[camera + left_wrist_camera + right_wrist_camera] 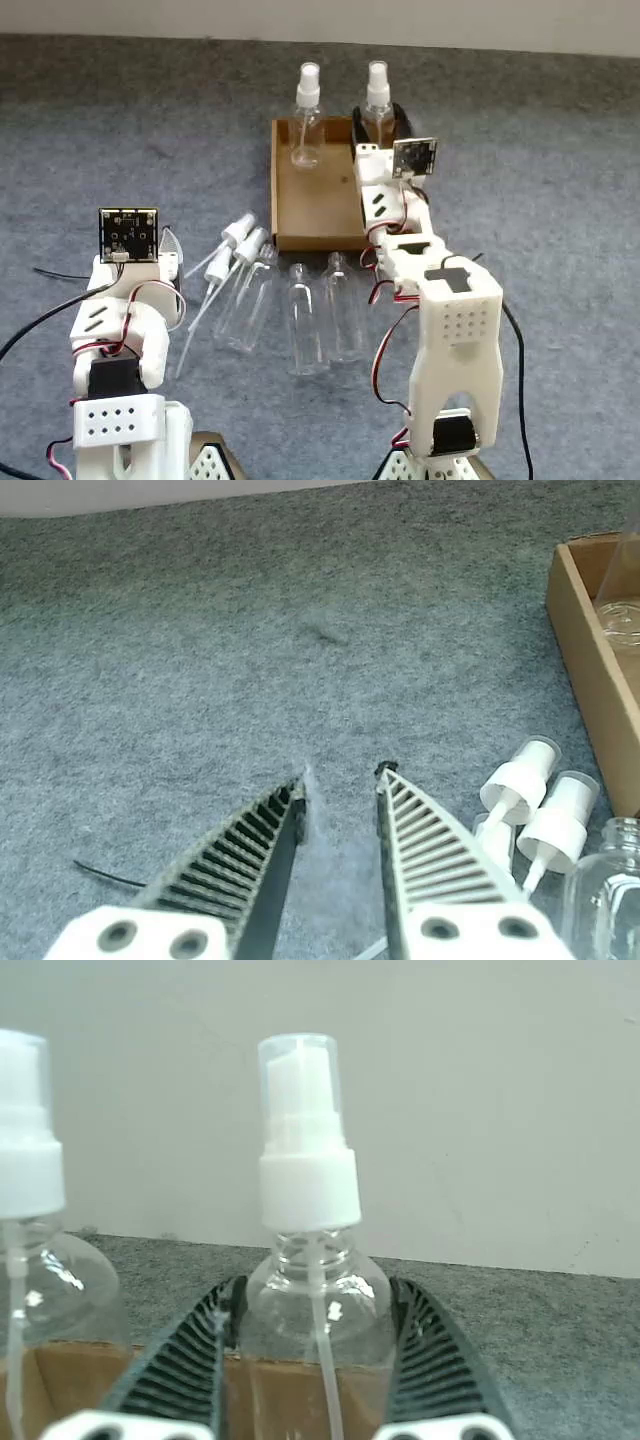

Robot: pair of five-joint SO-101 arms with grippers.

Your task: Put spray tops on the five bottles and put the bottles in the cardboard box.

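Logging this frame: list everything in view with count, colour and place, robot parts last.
cardboard box: one, brown, far middle of the carpet.
held capped bottle: one, clear with white spray top, upright at the box's far right corner.
free capped bottle: one, clear with white spray top, upright in the box, left of the held one.
uncapped bottles: three, clear, lying on the carpet in front of the box.
loose spray tops: three, white, lying by the leftmost uncapped bottle's neck.
carpet: one, grey, under everything.
left gripper: one, open, empty, over bare carpet left of the spray tops.
right gripper: one, shut on the held capped bottle.
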